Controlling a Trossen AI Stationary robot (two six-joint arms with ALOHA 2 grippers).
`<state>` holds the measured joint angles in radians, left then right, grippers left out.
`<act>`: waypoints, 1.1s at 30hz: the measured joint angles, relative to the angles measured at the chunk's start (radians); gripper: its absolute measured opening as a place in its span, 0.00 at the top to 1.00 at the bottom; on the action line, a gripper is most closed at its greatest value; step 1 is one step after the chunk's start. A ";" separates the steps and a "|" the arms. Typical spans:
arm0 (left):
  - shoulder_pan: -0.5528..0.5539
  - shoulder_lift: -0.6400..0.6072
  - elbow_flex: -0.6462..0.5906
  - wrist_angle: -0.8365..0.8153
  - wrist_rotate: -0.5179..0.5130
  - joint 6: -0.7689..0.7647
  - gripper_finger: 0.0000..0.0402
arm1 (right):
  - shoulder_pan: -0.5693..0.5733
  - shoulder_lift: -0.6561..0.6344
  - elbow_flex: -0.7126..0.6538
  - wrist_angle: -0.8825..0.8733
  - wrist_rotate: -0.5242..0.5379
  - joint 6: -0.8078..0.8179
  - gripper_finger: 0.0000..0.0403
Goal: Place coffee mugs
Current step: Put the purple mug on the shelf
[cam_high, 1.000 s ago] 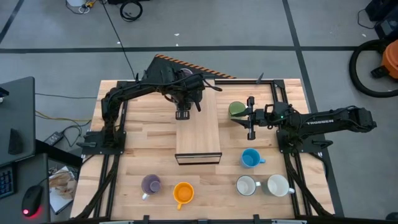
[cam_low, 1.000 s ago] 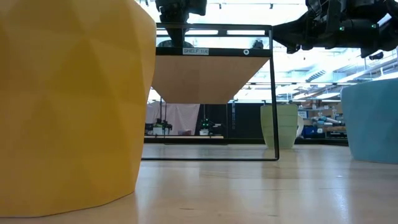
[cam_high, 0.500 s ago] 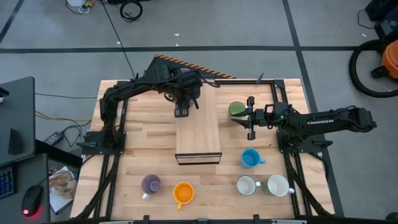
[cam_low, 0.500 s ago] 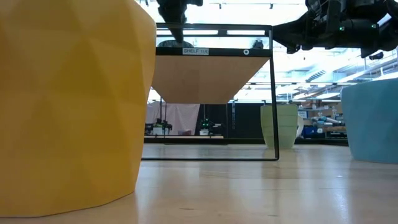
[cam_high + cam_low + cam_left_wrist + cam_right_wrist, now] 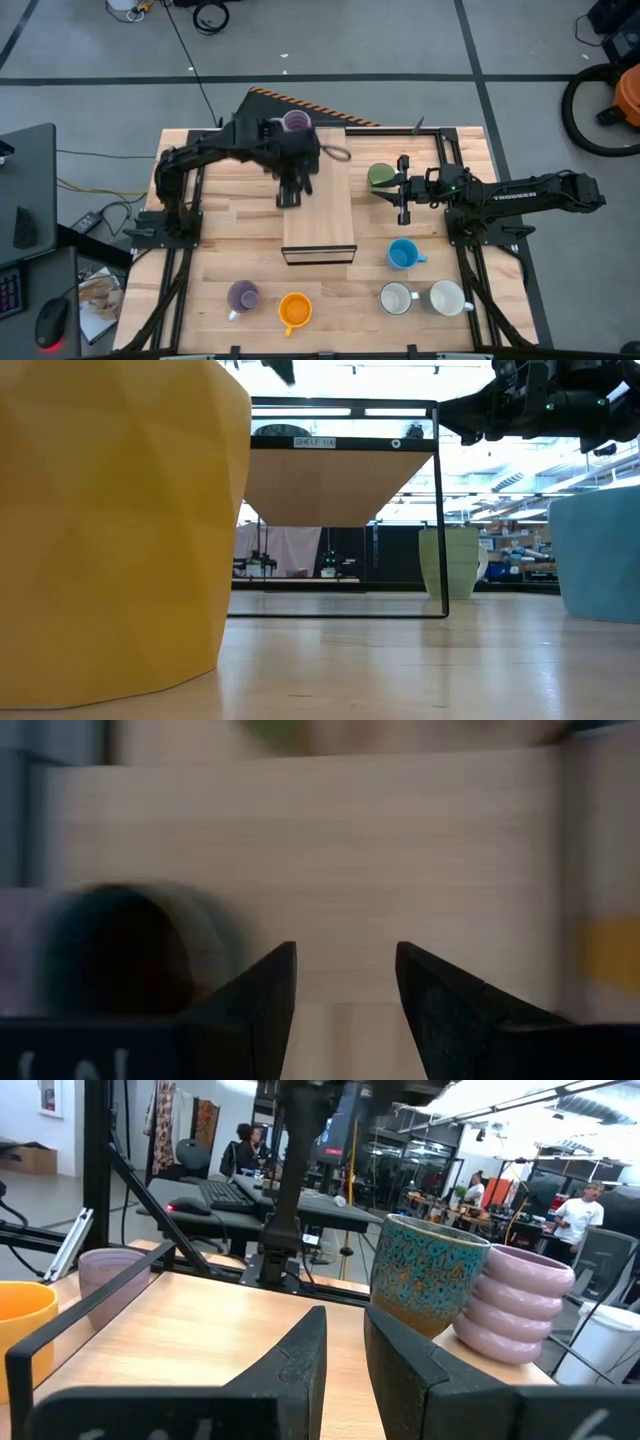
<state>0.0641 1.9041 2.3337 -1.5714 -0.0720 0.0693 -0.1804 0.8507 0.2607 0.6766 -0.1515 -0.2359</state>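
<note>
Two mugs stand on the far end of the wooden shelf top (image 5: 320,215): a ribbed lilac mug (image 5: 296,122) (image 5: 515,1305) and a dark speckled mug (image 5: 430,1275), mostly hidden under the left arm in the high view. My left gripper (image 5: 290,193) (image 5: 345,980) hovers open over the shelf's left edge, near side of those mugs. My right gripper (image 5: 400,190) (image 5: 345,1350) waits at shelf height, right of the shelf, its fingers slightly apart. The green mug (image 5: 380,177) (image 5: 447,563) stands on the table below it. Purple (image 5: 243,296), orange (image 5: 295,311), blue (image 5: 403,254) and two white mugs (image 5: 396,298) (image 5: 447,298) stand near the table's near edge.
The shelf is a wooden board on a thin black frame (image 5: 438,510), open underneath. Bare table lies left of the shelf (image 5: 235,215). In the low view the orange mug (image 5: 110,530) fills the left side. People and desks show in the room beyond.
My left gripper has risen from the shelf top, almost leaving the low view, and drawn a little toward the near edge. The arm's wrist has pulled back, uncovering the lilac mug on the shelf's far end. The right arm has kept still.
</note>
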 joint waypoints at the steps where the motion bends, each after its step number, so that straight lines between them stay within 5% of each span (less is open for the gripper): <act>1: -0.023 -0.001 0.000 0.002 0.024 -0.032 0.56 | 0.000 0.000 0.000 0.000 0.000 -0.002 0.81; 17: -0.417 -0.001 -0.218 0.000 -0.003 -0.661 0.64 | -0.014 0.000 0.000 0.027 0.000 -0.041 0.81; 24: -0.577 -0.071 -0.283 -0.001 -0.096 -1.034 0.65 | -0.045 0.000 0.000 0.071 -0.007 -0.063 0.81; 33: -0.685 -0.085 -0.433 0.003 -0.014 -1.472 0.65 | -0.088 0.000 0.000 0.140 -0.033 -0.064 0.81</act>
<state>-0.6211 1.8191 1.9006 -1.5687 -0.0859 -1.4029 -0.2683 0.8509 0.2604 0.8170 -0.1844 -0.3000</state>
